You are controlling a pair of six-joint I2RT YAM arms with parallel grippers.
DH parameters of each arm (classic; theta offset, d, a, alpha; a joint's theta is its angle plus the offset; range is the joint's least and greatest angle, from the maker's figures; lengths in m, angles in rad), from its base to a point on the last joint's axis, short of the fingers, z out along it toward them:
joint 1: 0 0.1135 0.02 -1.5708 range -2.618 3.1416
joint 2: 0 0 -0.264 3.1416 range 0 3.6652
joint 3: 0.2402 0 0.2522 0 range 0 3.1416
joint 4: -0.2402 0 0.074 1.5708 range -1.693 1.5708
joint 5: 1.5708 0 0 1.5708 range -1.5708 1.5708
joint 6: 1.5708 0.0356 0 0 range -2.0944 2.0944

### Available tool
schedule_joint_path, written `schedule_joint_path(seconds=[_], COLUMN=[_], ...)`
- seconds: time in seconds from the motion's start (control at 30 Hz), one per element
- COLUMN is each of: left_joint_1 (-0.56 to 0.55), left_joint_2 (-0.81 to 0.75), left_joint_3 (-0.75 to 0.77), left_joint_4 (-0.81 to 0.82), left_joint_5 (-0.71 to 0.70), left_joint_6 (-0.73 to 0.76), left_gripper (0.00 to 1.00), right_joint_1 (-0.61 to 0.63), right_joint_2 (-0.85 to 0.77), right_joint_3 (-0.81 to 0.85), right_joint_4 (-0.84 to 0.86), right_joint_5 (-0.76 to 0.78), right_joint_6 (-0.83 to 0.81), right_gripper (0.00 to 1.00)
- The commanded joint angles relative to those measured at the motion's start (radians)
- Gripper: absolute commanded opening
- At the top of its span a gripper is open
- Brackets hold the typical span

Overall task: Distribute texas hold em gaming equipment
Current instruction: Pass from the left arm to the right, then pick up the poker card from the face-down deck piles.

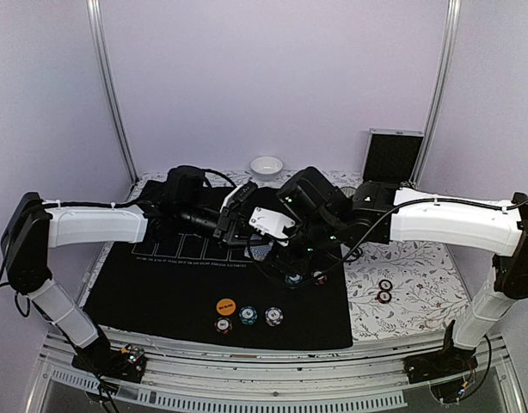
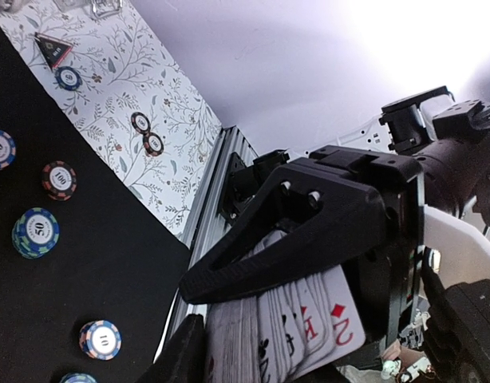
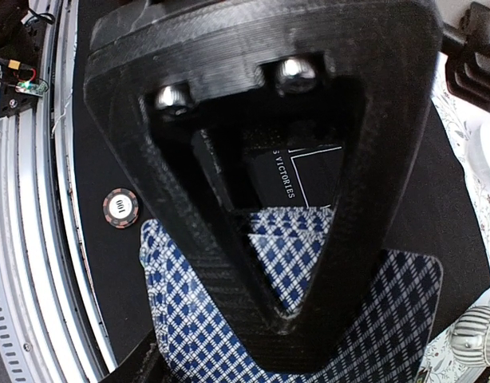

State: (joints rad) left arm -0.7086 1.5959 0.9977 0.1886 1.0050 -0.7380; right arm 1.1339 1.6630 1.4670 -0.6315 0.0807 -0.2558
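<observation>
From the left, over a black mat (image 1: 126,292): the left gripper (image 1: 233,215), partly open around a fan of playing cards (image 2: 309,319), red and black pips turned to the wrist camera, lower edge of the fan cut off by the frame. On the near part of the mat, an orange disc (image 1: 226,305) with three edge-striped chips (image 1: 248,316) in a row just beside it. Behind, at the far table edge, a small white bowl (image 1: 266,166).

At centre, close against the left one, the right gripper (image 1: 281,243), half hiding two more chips (image 1: 292,280) beneath. From its own wrist camera, only one black finger (image 3: 185,239) plainly seen, laid across blue-checked card backs (image 3: 365,319). Other finger out of view, so cannot tell whether pinching the cards or merely resting on them, possibly the former. Beside it, a single red-and-black chip (image 3: 120,207) on the mat, and a ribbed metal mug (image 3: 478,335) clipped by the lower right corner.

Further right, on a floral cloth (image 1: 419,267), two dark chips (image 1: 383,297) touching each other, plus a red triangular marker (image 2: 53,49) with a blue chip (image 2: 68,77) just beside it, markings too small to read. Behind these, an open black case (image 1: 393,155).
</observation>
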Motion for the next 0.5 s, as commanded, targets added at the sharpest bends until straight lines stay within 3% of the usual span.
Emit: schedule_joint_path(seconds=[0.0,0.23,0.47], left_joint_1=[-0.014,-0.012,-0.004], left_joint_2=[-0.011,-0.022,-0.029], left_joint_3=[0.003,0.044,0.072], left_joint_4=[0.030,-0.137,-0.251], left_joint_5=[0.043,-0.009,-0.060], left_joint_6=[0.003,0.111,0.175], left_gripper=[0.33,0.35,0.46], right_joint_1=[0.002,0.002,0.002], right_joint_2=[0.024,0.012,0.008], right_joint_3=[0.027,0.020,0.013], right_joint_4=[-0.011,-0.015,-0.017], right_joint_5=[0.026,0.043,0.049], right_joint_6=[-0.010,-0.011,-0.007], right_gripper=[0.13,0.13,0.13])
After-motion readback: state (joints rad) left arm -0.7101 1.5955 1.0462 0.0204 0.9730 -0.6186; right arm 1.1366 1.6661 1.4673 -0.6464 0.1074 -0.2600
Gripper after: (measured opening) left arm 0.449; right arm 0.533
